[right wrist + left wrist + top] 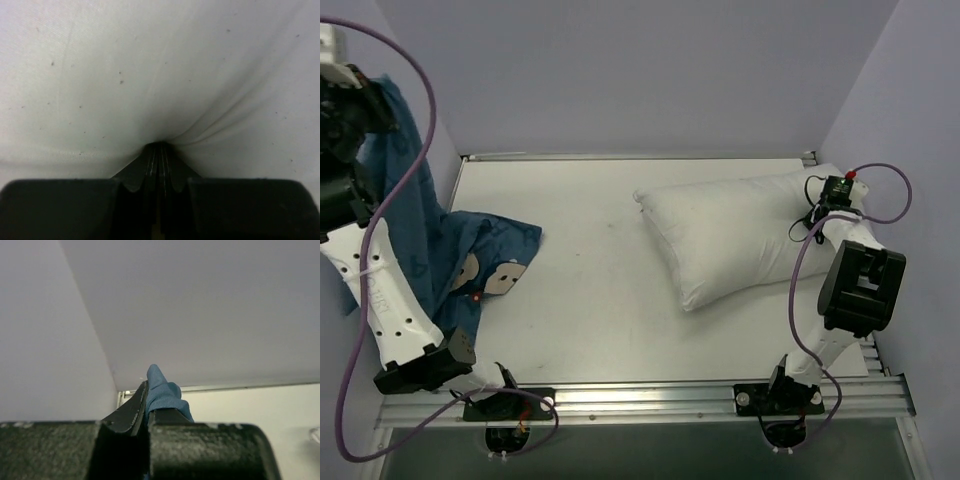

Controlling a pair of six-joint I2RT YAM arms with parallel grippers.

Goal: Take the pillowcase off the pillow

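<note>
Fabric as thin as this weighs next to nothing and has no stiffness, so I judge it will sag, fold and slide wherever I am not pinching it. A hem or a bunched corner is the place to take it, never the flat middle.

From the top view, my left gripper (pixel 365 105) is raised at the far left corner. The pillowcase (pixel 470 250) hangs from it in a long blue drape and ends in a heap at the left side of the table (pixel 590 300). Pale mouse-head prints and a red spot show on the heap. The pillow (pixel 740 235) lies well apart on the right, plump, plain white and set at an angle, with no blue on it, so I reckon the cover is already off. My right gripper (pixel 813 215) sits at its far right end.

From the left wrist, my left gripper (pixel 146 390) is clamped tight on a small gathered tuft of the pillowcase (pixel 162 392), which pokes up between the jaws. The weave looks fine and ribbed at that edge, which should give a firm, non-slip hold.

From the right wrist, my right gripper (pixel 160 147) is closed on a pinch of the pillow (pixel 150 75). Creases fan out from the jaws across soft white cloth flecked with small dark specks. It looks squashy and light, easy to drag by a pinch
</note>
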